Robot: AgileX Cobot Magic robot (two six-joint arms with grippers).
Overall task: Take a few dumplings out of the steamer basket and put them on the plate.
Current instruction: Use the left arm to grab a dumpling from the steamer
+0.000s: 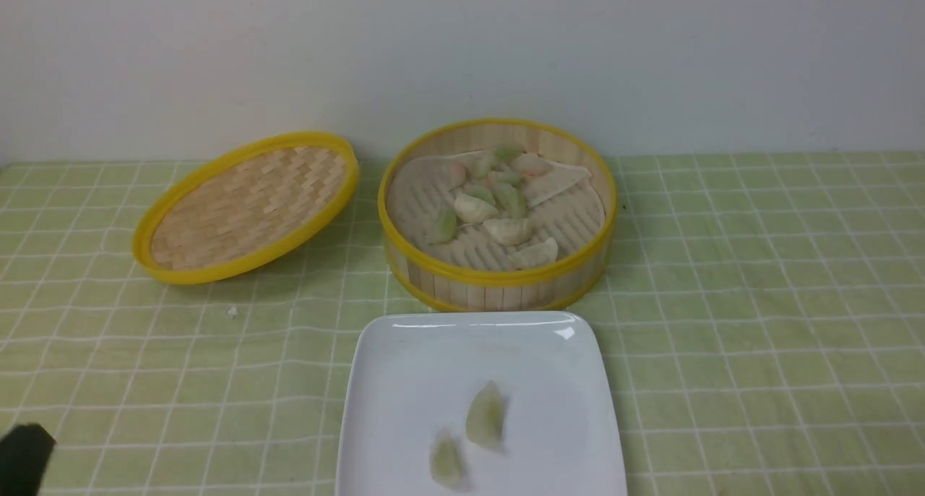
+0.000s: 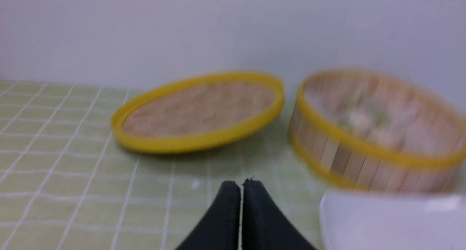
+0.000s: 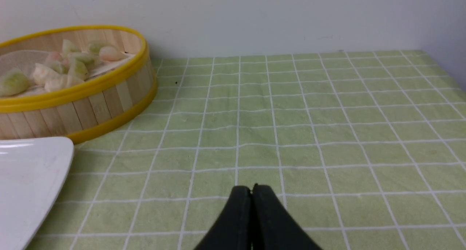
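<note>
The steamer basket (image 1: pixel 498 275) stands at the table's middle back and holds several green and cream dumplings (image 1: pixel 477 207). It also shows in the left wrist view (image 2: pixel 364 159) and the right wrist view (image 3: pixel 91 104). The white plate (image 1: pixel 405 380) lies in front of it with two pale green dumplings (image 1: pixel 485 416) on it. My left gripper (image 2: pixel 241 184) is shut and empty, well above the cloth left of the plate; its tip shows at the front view's bottom left corner (image 1: pixel 25 456). My right gripper (image 3: pixel 251 188) is shut and empty over the cloth right of the plate, outside the front view.
The woven bamboo lid (image 1: pixel 249 207) leans tilted left of the steamer, also in the left wrist view (image 2: pixel 198 111). A green checked cloth (image 1: pixel 759 301) covers the table. A white wall stands close behind. A small white speck (image 1: pixel 232 311) lies on the cloth.
</note>
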